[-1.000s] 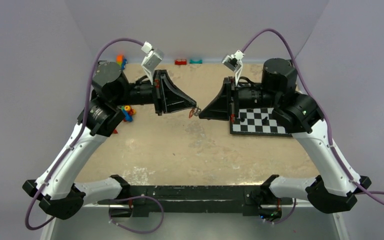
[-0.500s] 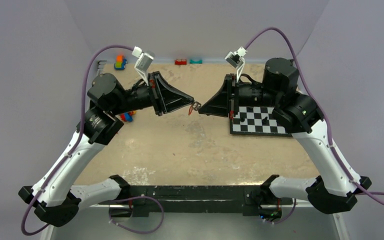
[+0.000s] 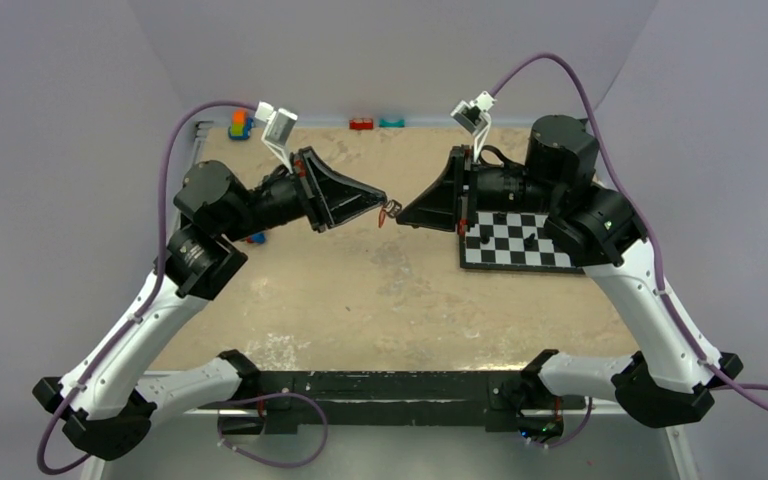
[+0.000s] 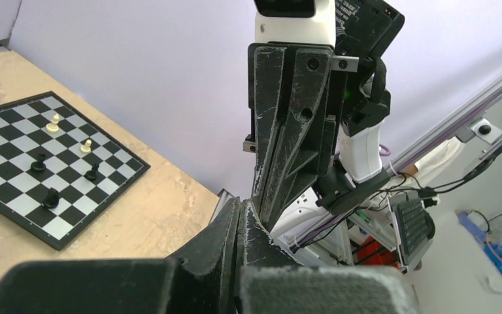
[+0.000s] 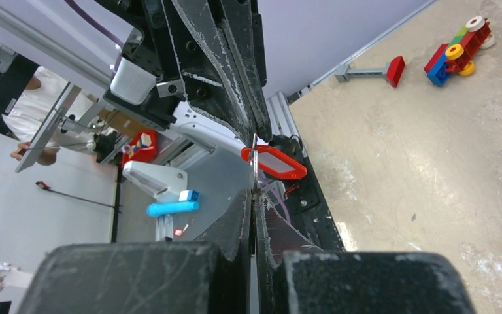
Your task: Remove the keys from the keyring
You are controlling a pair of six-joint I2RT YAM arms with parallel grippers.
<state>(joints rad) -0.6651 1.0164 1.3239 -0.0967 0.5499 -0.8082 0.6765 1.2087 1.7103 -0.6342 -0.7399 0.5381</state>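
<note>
My two grippers meet tip to tip in mid-air over the middle of the table. The keyring (image 3: 393, 208) is a thin silvery loop between the tips. In the right wrist view it shows edge-on as a thin metal line (image 5: 253, 167). The red key (image 5: 273, 163) tag hangs from it and shows as a small red speck in the top view (image 3: 381, 222). My left gripper (image 3: 384, 200) is shut, its tips on the ring's far side (image 5: 253, 134). My right gripper (image 3: 403, 214) is shut on the ring's near side (image 5: 253, 194). The left wrist view hides the ring behind my shut fingers (image 4: 242, 208).
A chessboard (image 3: 545, 258) with several pieces lies under my right arm. Toy bricks sit at the back left corner (image 3: 240, 124) and along the back edge (image 3: 362, 124). A colourful toy (image 5: 461, 44) and a grey bar with a red end (image 5: 372, 69) lie at the left.
My left arm has swung its elbow left and down and tilted its wrist. Both gripper tips stay together on the ring, slightly higher in the view. The right arm barely moved.
</note>
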